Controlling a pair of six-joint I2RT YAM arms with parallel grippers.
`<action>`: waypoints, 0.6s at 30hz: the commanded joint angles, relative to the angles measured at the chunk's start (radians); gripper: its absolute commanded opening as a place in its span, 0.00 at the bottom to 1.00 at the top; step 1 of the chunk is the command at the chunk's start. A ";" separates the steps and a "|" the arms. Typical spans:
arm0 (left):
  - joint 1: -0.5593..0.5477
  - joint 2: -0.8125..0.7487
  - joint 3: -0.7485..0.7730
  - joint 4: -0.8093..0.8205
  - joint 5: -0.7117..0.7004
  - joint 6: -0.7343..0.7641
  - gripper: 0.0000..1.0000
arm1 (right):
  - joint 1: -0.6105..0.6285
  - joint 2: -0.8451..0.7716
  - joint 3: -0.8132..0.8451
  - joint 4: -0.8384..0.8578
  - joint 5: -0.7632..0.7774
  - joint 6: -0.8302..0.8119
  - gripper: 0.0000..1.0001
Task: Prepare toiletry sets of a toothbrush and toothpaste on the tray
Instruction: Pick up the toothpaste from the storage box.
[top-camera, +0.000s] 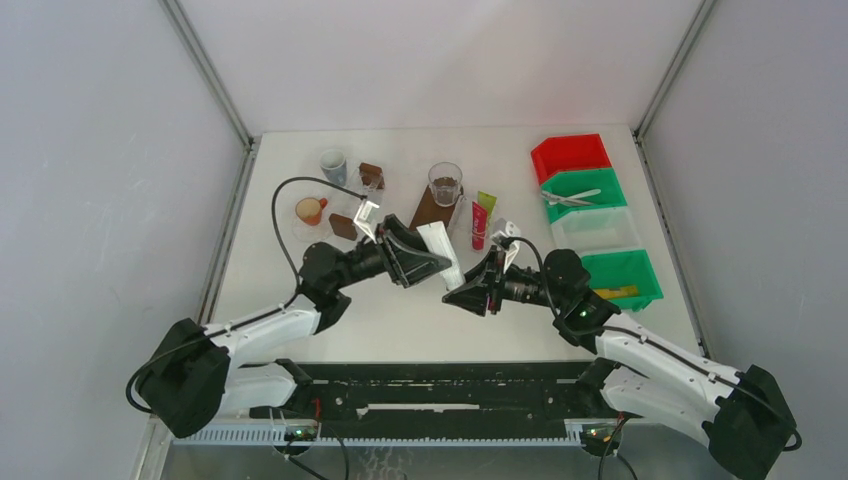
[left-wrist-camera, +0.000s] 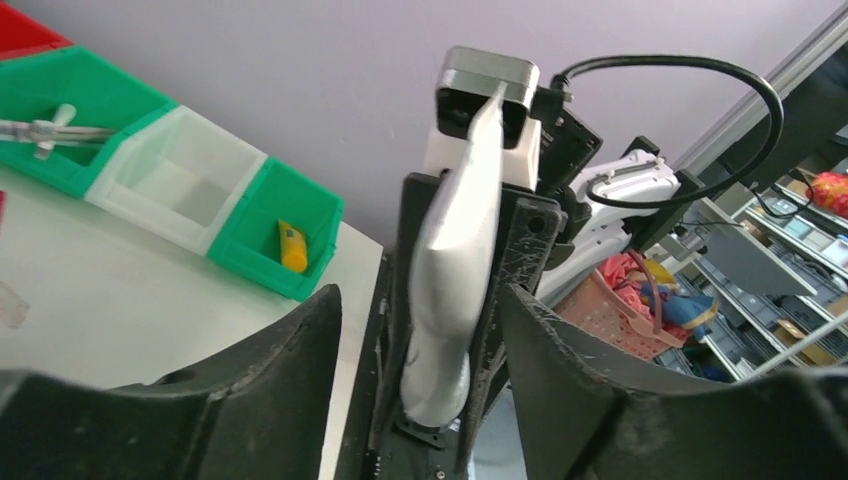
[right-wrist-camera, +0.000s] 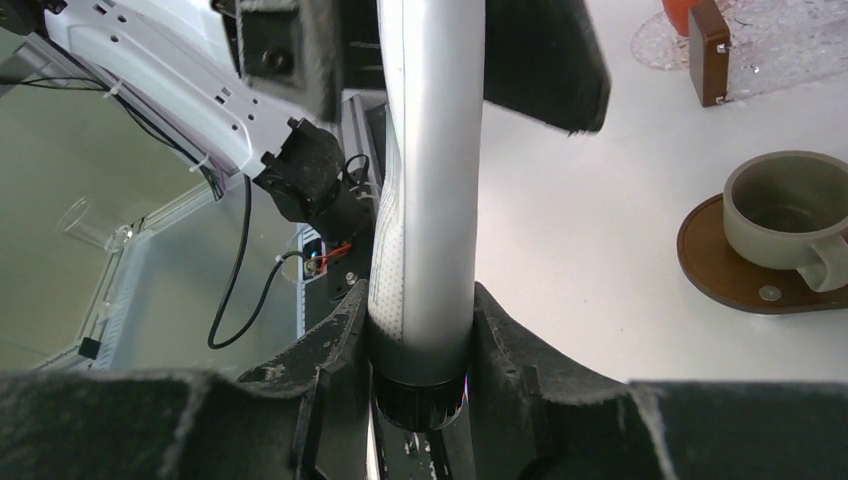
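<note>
A white-silver tube (top-camera: 441, 252) with a black cap (right-wrist-camera: 422, 395) hangs over the table between both grippers. My right gripper (right-wrist-camera: 420, 300) is shut on its cap end (top-camera: 466, 288). My left gripper (left-wrist-camera: 420, 300) stands open round the other end, with a gap on each side (top-camera: 418, 256). The pink-red toothpaste (top-camera: 479, 226) and the lime green toothpaste (top-camera: 486, 203) lie on the table just behind. A white toothbrush-like item (top-camera: 570, 197) lies in a green bin (left-wrist-camera: 40, 130). I cannot pick out a tray for sure.
Red, green, clear and green bins (top-camera: 598, 215) line the right side; the nearest holds a yellow tube (left-wrist-camera: 291, 247). A glass (top-camera: 445, 183) stands on a brown board. Cups (top-camera: 311, 210) and brown blocks (top-camera: 371, 175) sit at the back left. A grey cup rests on a saucer (right-wrist-camera: 790, 220).
</note>
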 joint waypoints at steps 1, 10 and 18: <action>0.052 -0.043 0.017 0.046 0.086 -0.038 0.65 | 0.006 -0.036 0.027 0.056 -0.030 -0.031 0.02; 0.098 -0.053 0.079 0.019 0.168 -0.047 0.62 | 0.006 -0.030 0.027 0.050 -0.059 -0.047 0.01; 0.099 -0.037 0.132 0.024 0.188 -0.060 0.53 | 0.005 -0.018 0.028 0.053 -0.085 -0.050 0.00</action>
